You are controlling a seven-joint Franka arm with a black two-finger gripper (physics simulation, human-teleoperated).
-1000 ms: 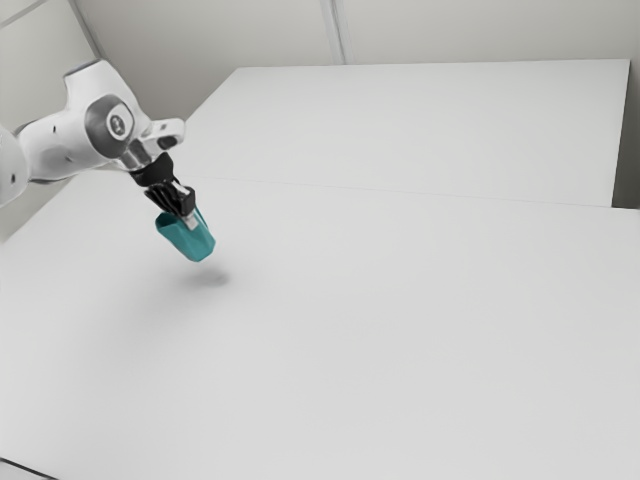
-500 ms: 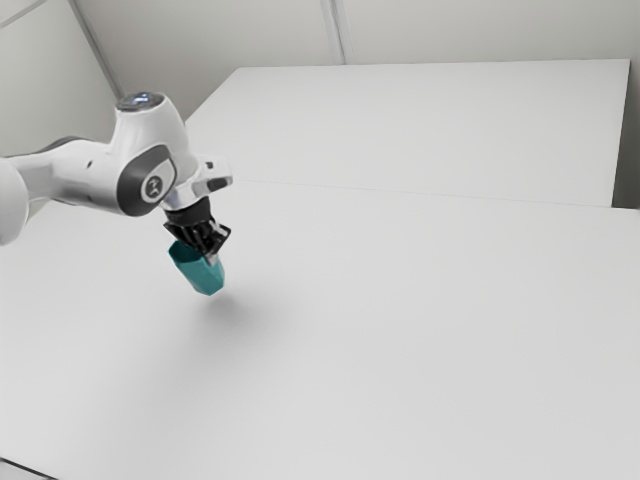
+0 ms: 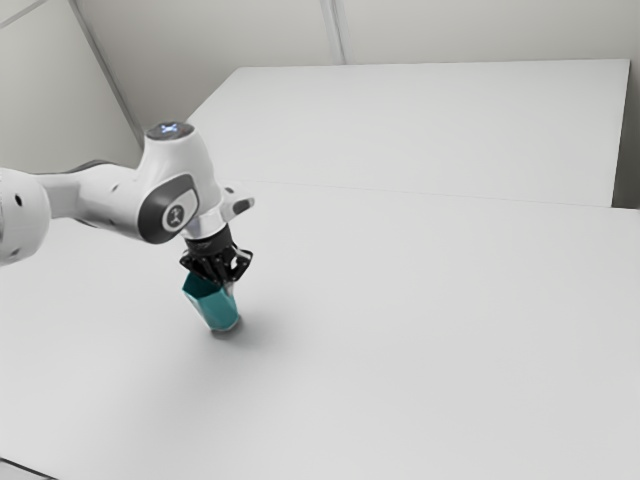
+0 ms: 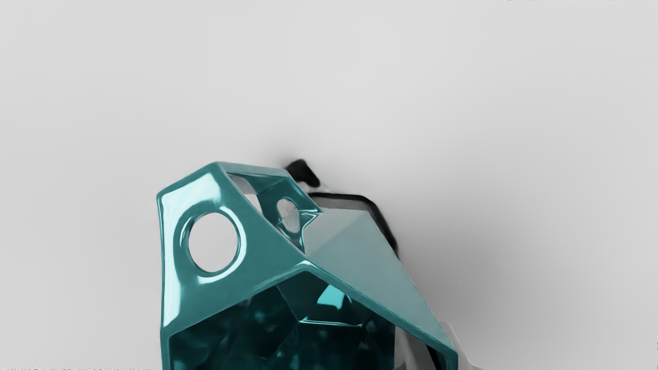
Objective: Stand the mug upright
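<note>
One thin dark line [image 3: 30, 469] is closest in the exterior view, way out at 8 o'clock from the middle. Past it is the big white table [image 3: 420, 360]. The blue-green mug [image 3: 216, 309] is over the table, also at 8 o'clock, but closer in. It is not straight up. It leans, with its open mouth toward 11 o'clock and its bottom toward 5 o'clock. A small dark shadow [image 3: 223, 334] is right under the bottom, and I can't tell if the mug touches the table.

The black gripper [image 3: 228, 284] is just above the mug, and it has the mug pinched by its side, up near the mouth. In the wrist view, the mug is right by the gripper. I can see its dark inside [image 4: 241, 339] and a flat blue-green part with a round hole [image 4: 205, 298]. Some black thing [image 4: 303, 172] pokes out from behind the mug, and I can't tell what it is.

Back in the exterior view, the white and gray arm [image 3: 110, 195] comes in from 9 o'clock and bends down to the gripper. Farther off, a flat white top [image 3: 420, 130] goes from 11 to 2 o'clock. Farthest is a pale wall [image 3: 450, 25], at 1 o'clock.
</note>
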